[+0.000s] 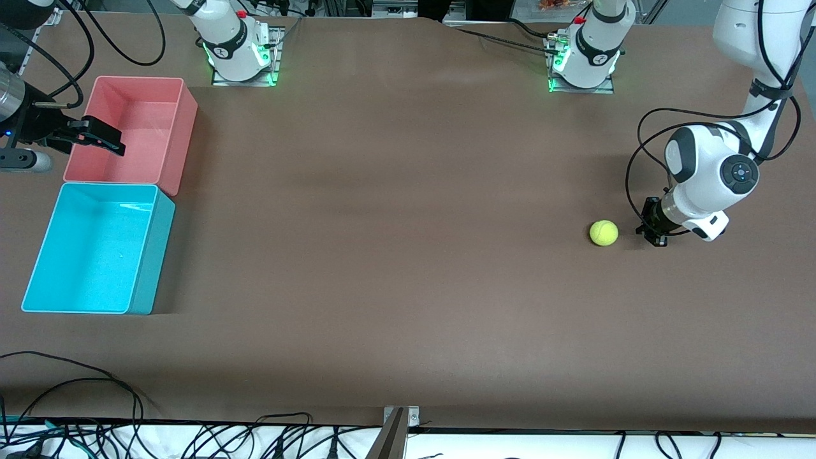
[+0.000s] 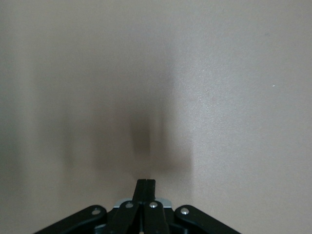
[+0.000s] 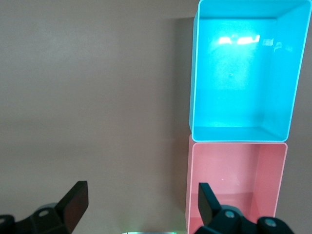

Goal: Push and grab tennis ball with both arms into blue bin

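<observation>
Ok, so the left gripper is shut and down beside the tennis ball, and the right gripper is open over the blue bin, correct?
Not quite. The right gripper is open over the pink bin, not the blue bin, as the front view shows. The rest holds: the left gripper is shut and down beside the tennis ball.

A broad stretch of bare brown table point(image 1: 395, 255) fills the centre of the frame, open between the tennis ball point(image 1: 603, 233) at right and the blue bin point(image 1: 143, 274) at lower left. The pink bin point(image 1: 182, 137) stands against the blue bin's upper edge. The left gripper point(image 1: 655, 240), fingers together, sits low beside the ball; the right gripper point(image 1: 105, 141), fingers spread, hangs over the pink bin.
</observation>
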Available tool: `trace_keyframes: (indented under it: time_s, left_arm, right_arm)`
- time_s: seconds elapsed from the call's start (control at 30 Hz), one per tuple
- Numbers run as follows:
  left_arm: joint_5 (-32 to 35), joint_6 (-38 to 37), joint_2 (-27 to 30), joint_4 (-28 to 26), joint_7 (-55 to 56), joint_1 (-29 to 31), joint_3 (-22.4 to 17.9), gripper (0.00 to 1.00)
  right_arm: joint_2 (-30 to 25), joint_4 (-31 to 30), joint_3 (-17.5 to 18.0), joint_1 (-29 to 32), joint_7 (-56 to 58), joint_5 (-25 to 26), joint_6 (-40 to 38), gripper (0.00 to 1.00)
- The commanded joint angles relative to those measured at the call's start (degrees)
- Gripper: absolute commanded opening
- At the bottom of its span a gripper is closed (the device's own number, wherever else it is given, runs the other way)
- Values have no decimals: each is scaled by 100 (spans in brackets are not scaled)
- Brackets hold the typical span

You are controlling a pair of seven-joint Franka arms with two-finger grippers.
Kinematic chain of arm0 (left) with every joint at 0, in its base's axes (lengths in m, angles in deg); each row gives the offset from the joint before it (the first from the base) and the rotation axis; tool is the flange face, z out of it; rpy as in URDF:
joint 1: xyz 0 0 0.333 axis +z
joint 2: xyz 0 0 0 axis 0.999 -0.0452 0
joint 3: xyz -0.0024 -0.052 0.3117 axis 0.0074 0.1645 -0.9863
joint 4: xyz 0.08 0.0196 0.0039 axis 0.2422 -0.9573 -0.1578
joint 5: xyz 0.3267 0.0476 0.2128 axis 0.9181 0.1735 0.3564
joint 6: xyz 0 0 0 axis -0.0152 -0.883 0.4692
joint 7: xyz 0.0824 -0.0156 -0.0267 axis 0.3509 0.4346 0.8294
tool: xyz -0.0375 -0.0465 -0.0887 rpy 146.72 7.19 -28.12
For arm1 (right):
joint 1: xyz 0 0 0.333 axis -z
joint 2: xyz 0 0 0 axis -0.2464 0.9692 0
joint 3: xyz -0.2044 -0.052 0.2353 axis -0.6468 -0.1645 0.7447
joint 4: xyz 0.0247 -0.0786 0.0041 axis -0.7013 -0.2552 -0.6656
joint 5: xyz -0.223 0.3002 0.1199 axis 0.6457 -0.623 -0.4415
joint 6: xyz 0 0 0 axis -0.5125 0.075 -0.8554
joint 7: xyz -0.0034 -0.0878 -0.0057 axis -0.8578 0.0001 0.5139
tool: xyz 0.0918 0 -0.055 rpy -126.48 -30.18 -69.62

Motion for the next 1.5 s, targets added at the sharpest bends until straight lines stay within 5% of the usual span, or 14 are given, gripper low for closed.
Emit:
trace_keyframes:
  time_s: [0.0,0.3,0.77,1.17,1.47]
  left_arm:
    - [148,156,-52,-29,143,-3,4,0]
    - [148,156,-70,-29,335,-213,13,0]
    - [148,42,18,-213,2304,-1593,39,0]
    - [148,-407,334,-126,1804,-1444,13,0]
    - [148,-1653,589,717,1005,-1137,-5,0]
  right_arm:
    - [7,78,8,24,79,42,-105,100]
    - [7,69,8,24,79,33,-113,100]
    - [16,69,-1,24,79,42,-122,100]
    - [15,69,-1,24,79,33,-122,100]
    - [16,78,-1,24,88,42,-113,100]
